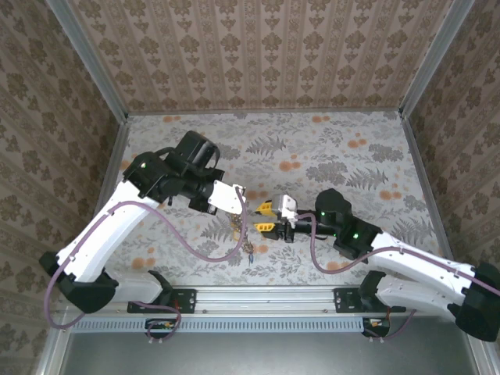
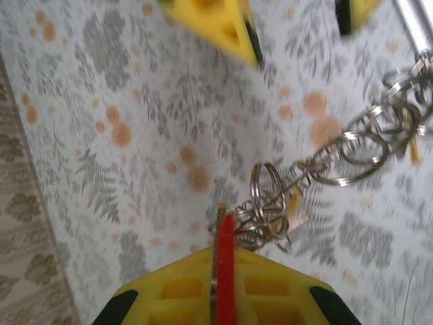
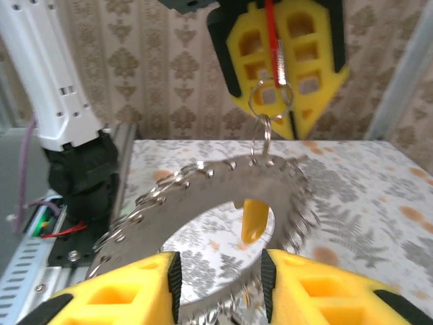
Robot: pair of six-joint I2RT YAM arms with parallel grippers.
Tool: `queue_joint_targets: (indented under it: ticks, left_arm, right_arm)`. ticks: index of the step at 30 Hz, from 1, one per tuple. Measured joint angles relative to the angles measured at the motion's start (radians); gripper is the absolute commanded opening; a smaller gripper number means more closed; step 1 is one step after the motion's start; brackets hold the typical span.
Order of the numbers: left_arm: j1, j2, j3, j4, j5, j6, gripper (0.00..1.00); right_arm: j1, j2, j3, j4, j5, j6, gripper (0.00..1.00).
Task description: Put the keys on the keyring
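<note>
Pinching red key (image 3: 272, 40) in L gripper (image 2: 223, 267), keyring (image 3: 196, 193) by parted R gripper (image 3: 220, 279)

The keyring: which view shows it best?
Right wrist: the keyring shows most of its loop close, hanging under the left tool. Left wrist catches a blurred stretch of rings; top external, a tiny dangling glint.

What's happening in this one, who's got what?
The left hand is shut on a small red-headed key. A large silvery metal keyring, strung with many small rings, hangs from that key. A yellow-headed key dangles inside the loop. The right hand faces it with its fingers apart at the loop's near edge, apparently not gripping anything.
</note>
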Motion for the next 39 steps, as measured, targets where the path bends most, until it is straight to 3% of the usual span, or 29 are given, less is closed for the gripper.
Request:
queue_joint_targets:
  ticks: [3, 5, 7, 13, 22, 30, 39]
  left_arm:
    - [-0.013, 0.064, 0.074, -0.048, -0.1, 0.06, 0.0]
    - [-0.02, 0.098, 0.116, -0.069, -0.159, 0.099, 0.0]
    - [-0.026, 0.133, 0.167, -0.09, -0.21, 0.135, 0.0]
    - [-0.032, 0.243, 0.323, -0.114, -0.357, 0.215, 0.0]
    - [-0.031, 0.404, 0.408, -0.079, -0.595, 0.345, 0.0]
    - [-0.032, 0.467, 0.543, -0.043, -0.64, 0.365, 0.0]
    - [-0.04, 0.505, 0.61, -0.039, -0.639, 0.298, 0.0]
  right_arm:
    - [-0.023, -0.078, -0.037, 0.01, 0.065, 0.008, 0.53]
    - [-0.038, -0.128, -0.06, 0.018, 0.109, 0.016, 0.71]
    - [-0.047, -0.172, -0.083, 0.022, 0.142, 0.012, 0.99]
    - [-0.049, -0.266, -0.114, -0.001, 0.155, -0.021, 1.0]
    - [-0.049, -0.36, -0.152, -0.083, 0.155, -0.034, 0.99]
    - [-0.049, -0.36, -0.159, -0.103, 0.156, -0.034, 1.0]
    - [-0.049, -0.384, -0.183, -0.093, 0.196, -0.033, 1.0]
